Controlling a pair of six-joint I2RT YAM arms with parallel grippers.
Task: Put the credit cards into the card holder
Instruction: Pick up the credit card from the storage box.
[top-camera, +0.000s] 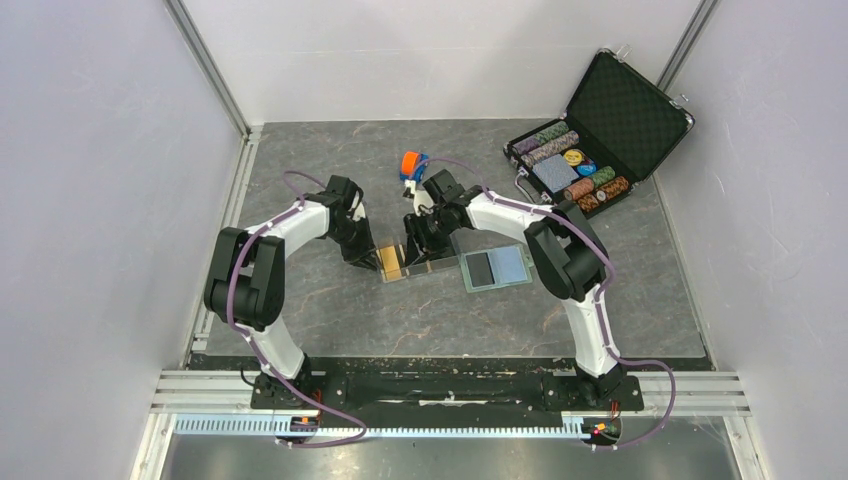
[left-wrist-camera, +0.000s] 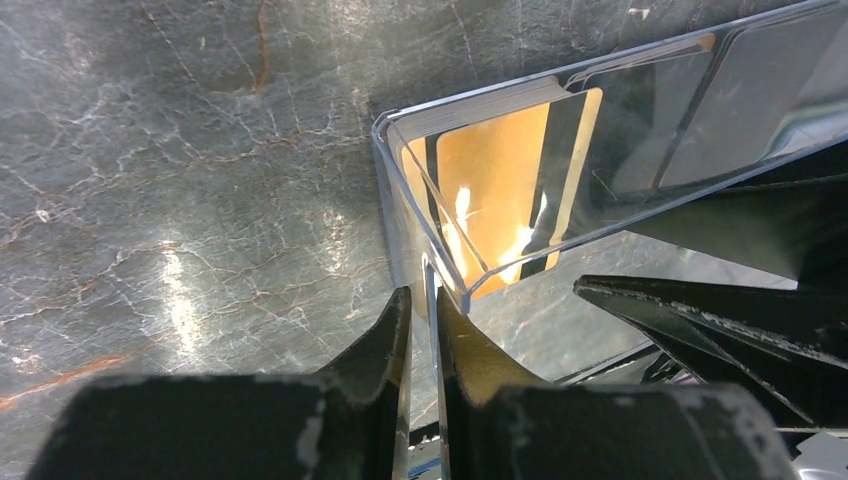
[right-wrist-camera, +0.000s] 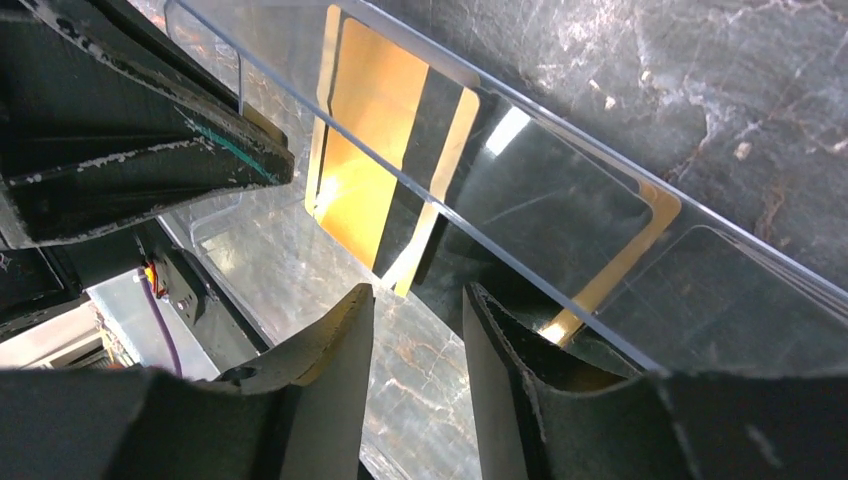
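A clear plastic tray (top-camera: 428, 264) lies mid-table with credit cards in it: an orange-gold card (top-camera: 391, 262) at its left end and black ones beside it. The left wrist view shows the orange-gold card (left-wrist-camera: 495, 185) behind the tray's corner (left-wrist-camera: 455, 262). My left gripper (left-wrist-camera: 424, 305) is shut on the tray's thin end wall; it also shows in the top view (top-camera: 366, 254). My right gripper (right-wrist-camera: 415, 305) is open and empty beside the tray's long wall (right-wrist-camera: 560, 300), with the orange-gold card (right-wrist-camera: 375, 150) and a black card (right-wrist-camera: 540, 215) just beyond. The card holder (top-camera: 497, 268) lies open, pale blue inside, right of the tray.
An orange-and-blue tape dispenser (top-camera: 412, 164) stands behind the right gripper (top-camera: 420, 246). An open black chip case (top-camera: 590, 140) sits at the back right. Grey walls close in the table on both sides.
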